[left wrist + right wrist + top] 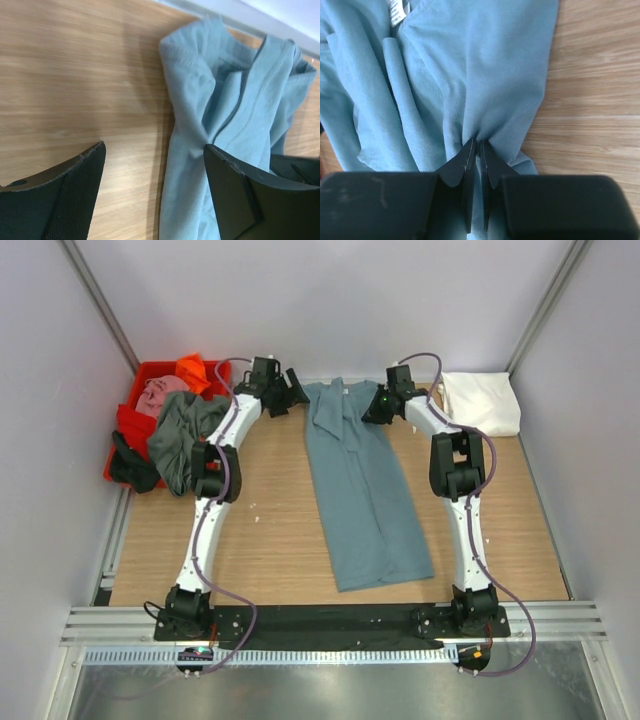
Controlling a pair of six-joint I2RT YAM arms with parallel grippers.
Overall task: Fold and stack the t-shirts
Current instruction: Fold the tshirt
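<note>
A teal-blue t-shirt (365, 490) lies folded into a long strip down the middle of the table. Its collar end is bunched at the far edge. My left gripper (290, 390) hovers at the shirt's far left corner. In the left wrist view this gripper (155, 146) is open, straddling the shirt's (240, 90) left edge without pinching it. My right gripper (378, 405) is at the far right corner. In the right wrist view it (476, 142) is shut on a gathered pinch of the teal cloth (485, 65), below the white neck label (396, 11). A folded white t-shirt (482, 402) lies at the far right.
A red plastic tub (125, 418) stands at the far left. It holds a grey-green shirt (180, 435) spilling over its rim, a pink one (160, 392) and an orange one (195, 370). Grey walls close in the table on three sides.
</note>
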